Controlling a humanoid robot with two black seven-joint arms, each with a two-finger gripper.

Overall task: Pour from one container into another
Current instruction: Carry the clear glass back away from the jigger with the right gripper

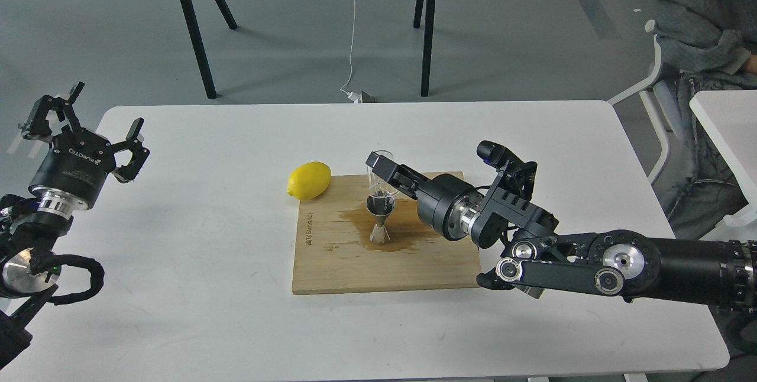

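The steel hourglass jigger (379,219) stands upright on the wooden board (331,264), in a brown wet stain. Directly above its mouth hangs the small clear cup (379,176), tipped over toward the jigger, and my right gripper (378,172) is shut on it from the right. A dark trickle shows at the jigger's mouth. Far to the left, off the table's left edge, my left gripper (97,116) stands open and holds nothing.
A yellow lemon (309,181) lies at the board's back left corner. The white table (207,287) ends near my left arm. A seated person (704,21) and a second white table (727,128) are at the right; black trestle legs (195,27) stand behind.
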